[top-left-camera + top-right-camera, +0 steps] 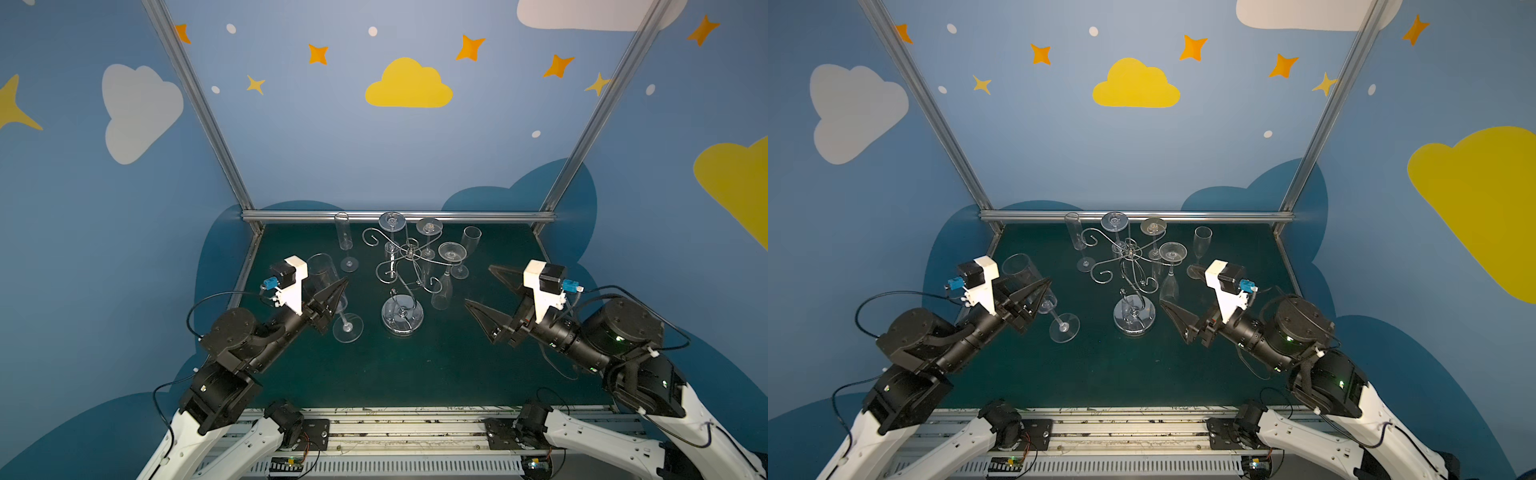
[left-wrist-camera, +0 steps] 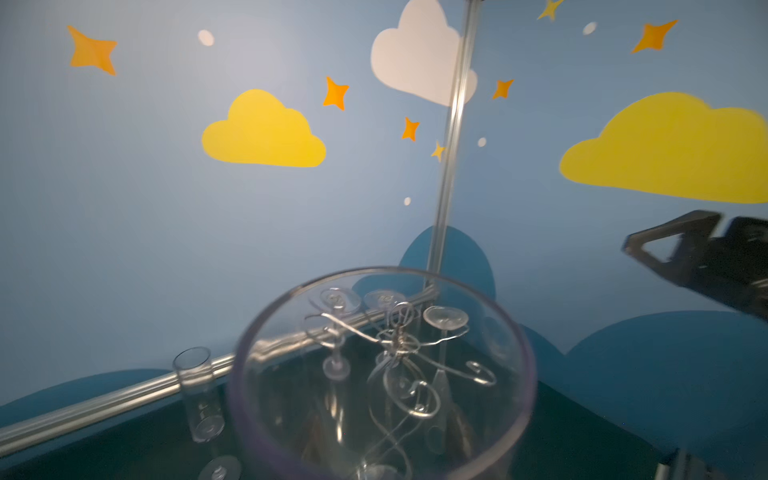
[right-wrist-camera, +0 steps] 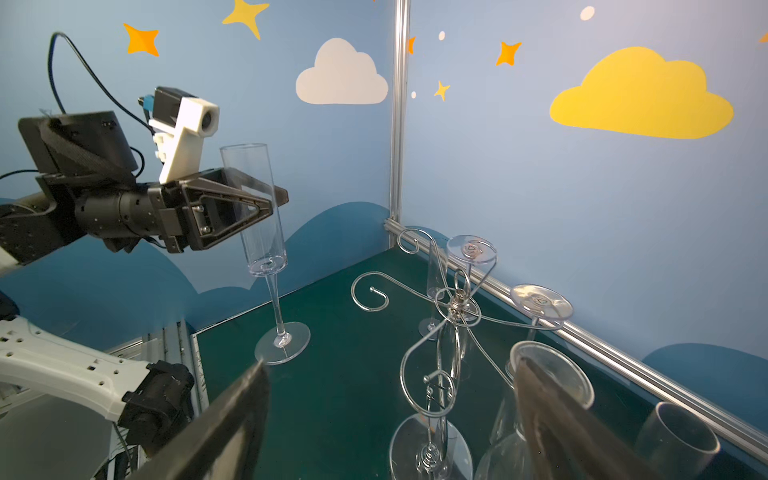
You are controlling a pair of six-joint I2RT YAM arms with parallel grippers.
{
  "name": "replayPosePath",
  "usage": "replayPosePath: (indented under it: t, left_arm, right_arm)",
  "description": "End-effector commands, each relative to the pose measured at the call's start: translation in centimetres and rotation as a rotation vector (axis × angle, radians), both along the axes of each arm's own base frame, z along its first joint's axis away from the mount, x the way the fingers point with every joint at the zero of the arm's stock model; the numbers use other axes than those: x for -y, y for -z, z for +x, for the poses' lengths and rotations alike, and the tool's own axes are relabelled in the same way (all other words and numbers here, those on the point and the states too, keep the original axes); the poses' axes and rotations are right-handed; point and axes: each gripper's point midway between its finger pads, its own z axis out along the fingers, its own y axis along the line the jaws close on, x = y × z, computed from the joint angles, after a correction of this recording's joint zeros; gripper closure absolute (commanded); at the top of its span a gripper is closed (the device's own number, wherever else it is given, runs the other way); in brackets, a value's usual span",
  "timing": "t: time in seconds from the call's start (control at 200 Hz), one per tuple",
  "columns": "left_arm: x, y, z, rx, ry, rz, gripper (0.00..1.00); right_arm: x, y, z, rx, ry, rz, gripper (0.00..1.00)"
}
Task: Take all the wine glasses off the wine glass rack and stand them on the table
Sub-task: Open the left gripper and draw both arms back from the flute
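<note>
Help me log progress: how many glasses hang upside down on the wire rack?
3, feet up on the wine glass rack: back glass, back-right glass, right glass. Clear glass is hard to see, so another may be hidden.

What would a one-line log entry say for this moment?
left gripper: shut on flute glass | right gripper: open, beside wine glass rack | three hanging glasses on rack
</note>
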Motion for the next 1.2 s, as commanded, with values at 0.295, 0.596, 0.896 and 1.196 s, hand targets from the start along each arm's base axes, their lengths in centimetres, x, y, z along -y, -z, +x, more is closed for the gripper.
replayPosePath:
  t: [0.295,0.596,0.896,1.196]
  left_arm:
    - [-4.0,1.6,4.3,0.169,-0.361,0.068,0.66]
    - [-4.1,4.2,10.0,0.134,-0.417,0.046,0.66]
    - [-3.8,8.2,17.5,0.049,-0.428,0.007,0.67]
    - [-2.7,12.4,23.7,0.034,-0.443,0.025,0.67]
  right_arm:
    - [2.9,1.8,0.6,-0.010,0.120,-0.005,0.10]
    - [3.8,3.3,1.1,-0.040,0.174,-0.017,0.10]
    - [4.9,4.7,2.3,-0.011,0.272,-0.039,0.09]
    - [5.6,4.9,3.8,0.065,0.380,-0.033,0.09]
